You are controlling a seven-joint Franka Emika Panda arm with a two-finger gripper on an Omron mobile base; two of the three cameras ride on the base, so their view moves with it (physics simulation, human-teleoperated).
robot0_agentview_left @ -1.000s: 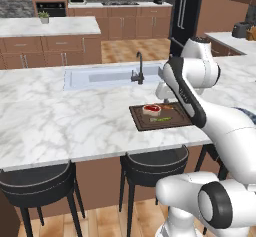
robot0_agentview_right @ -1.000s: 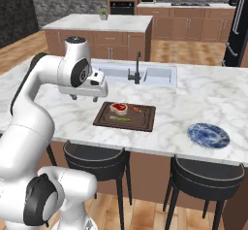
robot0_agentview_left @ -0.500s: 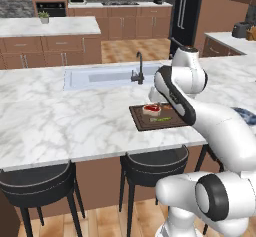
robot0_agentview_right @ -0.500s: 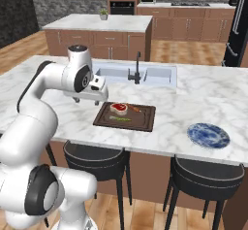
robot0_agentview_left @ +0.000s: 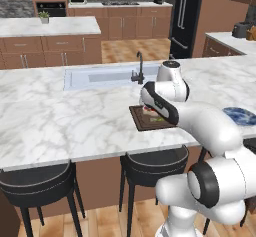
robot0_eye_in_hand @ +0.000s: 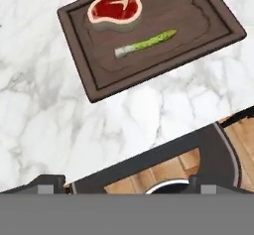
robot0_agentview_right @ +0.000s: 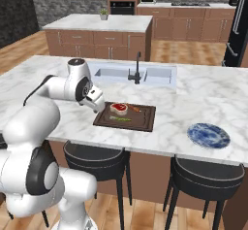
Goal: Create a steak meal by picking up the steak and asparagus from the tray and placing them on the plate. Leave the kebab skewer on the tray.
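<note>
Above the marble tabletop, the wide-open, empty jaws are hovering just left of the dark brown rectangular tray, facing the chunky red steak and the thin green asparagus stalk, lying crosswise.

No text, label, brand, number or sign could be read anywhere in these views.
</note>
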